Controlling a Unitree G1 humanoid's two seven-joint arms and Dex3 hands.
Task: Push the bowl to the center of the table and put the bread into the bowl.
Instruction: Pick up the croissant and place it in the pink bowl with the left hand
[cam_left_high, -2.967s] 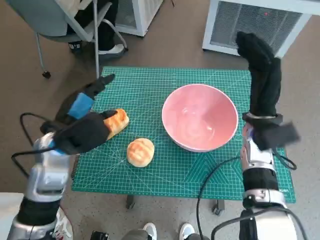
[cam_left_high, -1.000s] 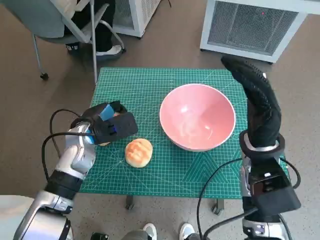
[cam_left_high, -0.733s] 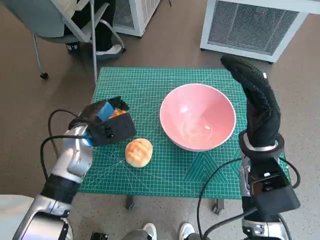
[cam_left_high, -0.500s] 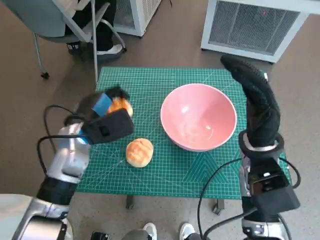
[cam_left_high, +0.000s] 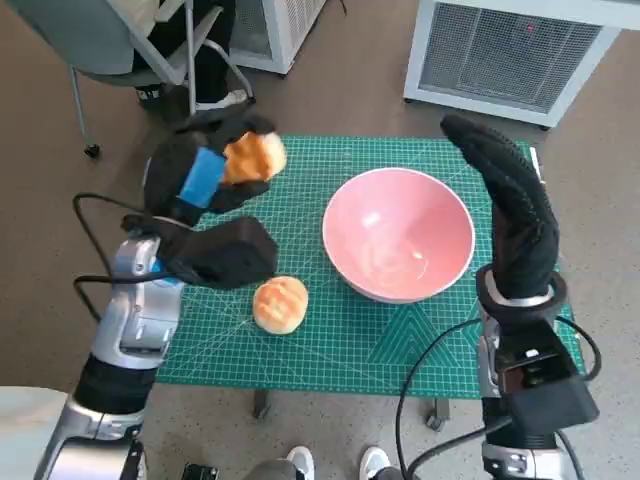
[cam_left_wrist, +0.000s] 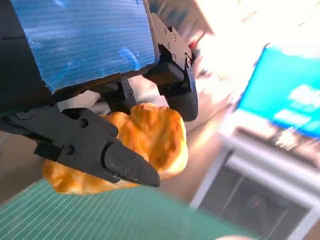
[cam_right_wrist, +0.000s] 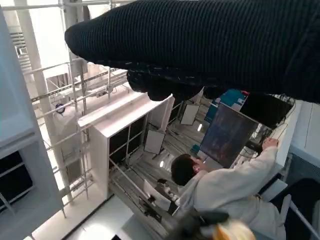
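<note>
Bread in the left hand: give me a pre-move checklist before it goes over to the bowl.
1. Grip: the left hand holds the bread between its fingers, lifted off the mat. Ok.
2. Bowl upright and empty, ready to receive. Ok.
3. Bowl at the table's center: it sits right of the mat's middle. Not ok.
4. Path from bread to bowl: only open mat between them in the head view. Ok.
5. Right hand is raised at the bowl's right rim, holding nothing; contact with the rim: none.
6. Second bread lies on the mat, left of the bowl, out of the way. Ok.
</note>
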